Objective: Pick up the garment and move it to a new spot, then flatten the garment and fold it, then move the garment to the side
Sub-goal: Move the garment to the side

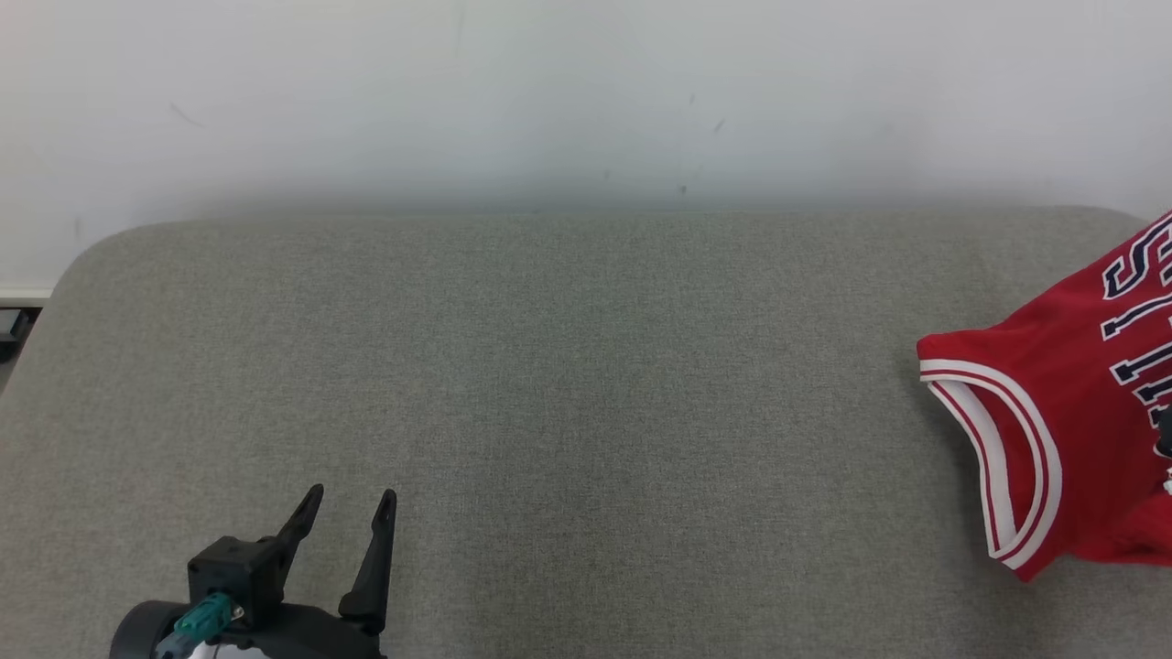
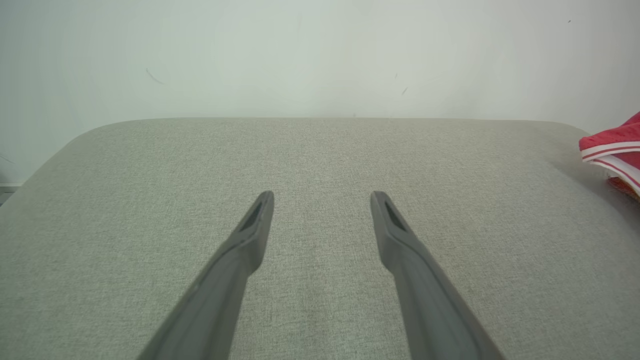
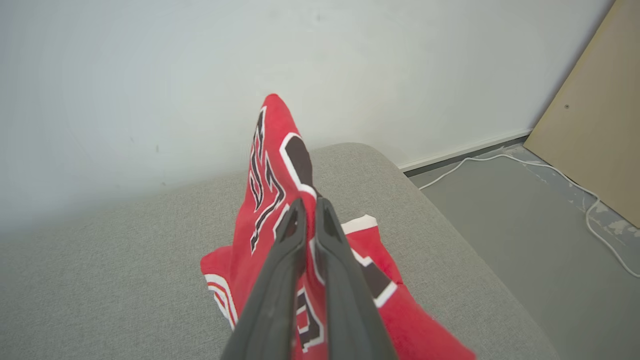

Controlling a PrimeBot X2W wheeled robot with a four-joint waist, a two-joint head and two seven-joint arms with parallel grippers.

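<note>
The garment (image 1: 1053,412) is a red jersey with white trim and dark lettering, bunched at the right edge of the grey padded table (image 1: 586,366). In the right wrist view my right gripper (image 3: 310,202) is shut on the garment (image 3: 270,165), whose cloth rises in a peak past the fingertips while the rest trails onto the table. My left gripper (image 1: 352,494) hovers at the lower left of the table, open with nothing between its fingers. The left wrist view shows the left gripper (image 2: 322,196) over bare fabric, with the garment (image 2: 612,147) far off to the right.
A white wall (image 1: 586,91) runs behind the table. Beyond the table's rounded right corner lies grey floor (image 3: 525,240) with a white cable (image 3: 590,220) and a tan board (image 3: 595,110) leaning at the far right.
</note>
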